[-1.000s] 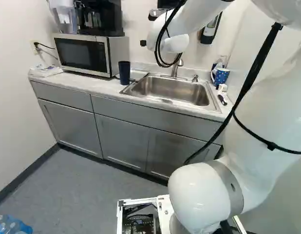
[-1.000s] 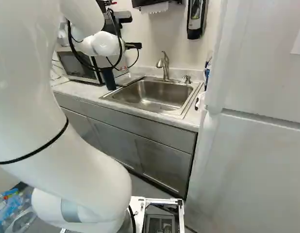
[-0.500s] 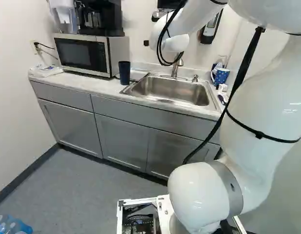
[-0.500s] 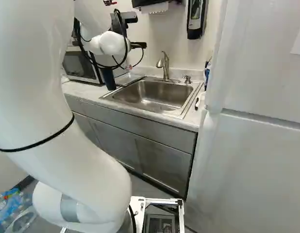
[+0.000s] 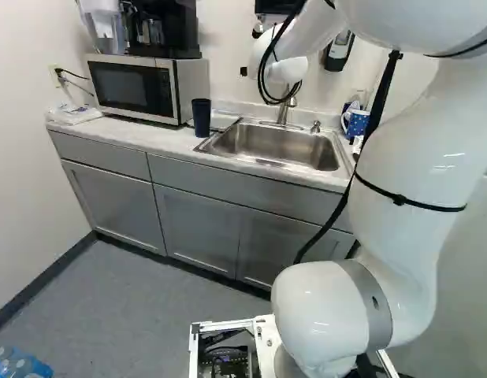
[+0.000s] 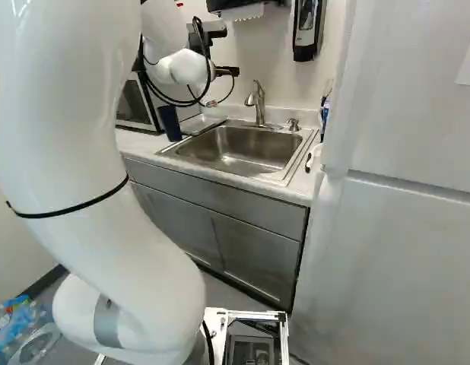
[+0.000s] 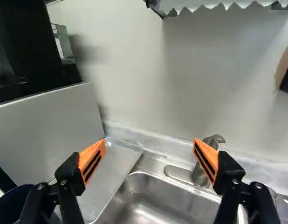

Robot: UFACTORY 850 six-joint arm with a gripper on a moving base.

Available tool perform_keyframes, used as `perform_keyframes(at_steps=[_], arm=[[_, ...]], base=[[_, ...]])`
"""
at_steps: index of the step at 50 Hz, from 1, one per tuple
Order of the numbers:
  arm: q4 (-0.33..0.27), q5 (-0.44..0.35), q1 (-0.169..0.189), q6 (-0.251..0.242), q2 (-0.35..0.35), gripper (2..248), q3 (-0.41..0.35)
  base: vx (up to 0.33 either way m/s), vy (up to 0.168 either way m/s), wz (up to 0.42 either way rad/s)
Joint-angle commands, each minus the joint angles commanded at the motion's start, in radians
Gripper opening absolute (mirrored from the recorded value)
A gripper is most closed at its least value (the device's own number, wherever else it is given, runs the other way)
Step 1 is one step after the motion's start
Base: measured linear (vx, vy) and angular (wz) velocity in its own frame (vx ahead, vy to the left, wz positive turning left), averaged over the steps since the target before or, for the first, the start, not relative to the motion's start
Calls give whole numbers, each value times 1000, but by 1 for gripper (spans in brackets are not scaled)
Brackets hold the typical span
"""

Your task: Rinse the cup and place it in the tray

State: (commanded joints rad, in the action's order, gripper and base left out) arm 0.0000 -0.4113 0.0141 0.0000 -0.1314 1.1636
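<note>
Gripper [image 6: 224, 79] raised higher than the sink [image 5: 279, 146], fingers spread wide apart. Dark blue cup [image 5: 201, 118] upright on the counter [image 5: 161, 140], on the microwave side of the sink, just beside the microwave [image 5: 133, 88]. Metal tray [image 7: 113, 163] right beside the sink, on that same side. Faucet [image 6: 258, 104] behind the sink. Polka-dot mug [image 5: 357, 124] near the sink's opposite side.

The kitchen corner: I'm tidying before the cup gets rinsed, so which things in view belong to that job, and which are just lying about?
For the job:
- dark blue cup, probably the one meant
- metal tray
- sink
- faucet

Just lying about:
- spotted mug
- microwave
- plastic bottles
</note>
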Motion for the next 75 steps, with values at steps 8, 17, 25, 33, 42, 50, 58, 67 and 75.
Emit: perform_keyframes(at_steps=[8,17,25,33,42,50,58,67,75], arm=[[0,30,17,0,-25,247,27],[0,76,34,0,-51,247,55],[0,122,49,0,-74,247,80],[0,169,61,0,-101,247,110],[0,219,74,0,-135,247,149],[0,227,81,0,-169,247,187],[0,227,84,0,-204,247,228],[0,227,85,0,-244,247,275],[0,227,85,0,-276,247,314]], base=[[0,0,0],[0,0,0],[0,0,0],[0,0,0],[0,0,0],[0,0,0],[0,0,0],[0,0,0],[0,0,0]])
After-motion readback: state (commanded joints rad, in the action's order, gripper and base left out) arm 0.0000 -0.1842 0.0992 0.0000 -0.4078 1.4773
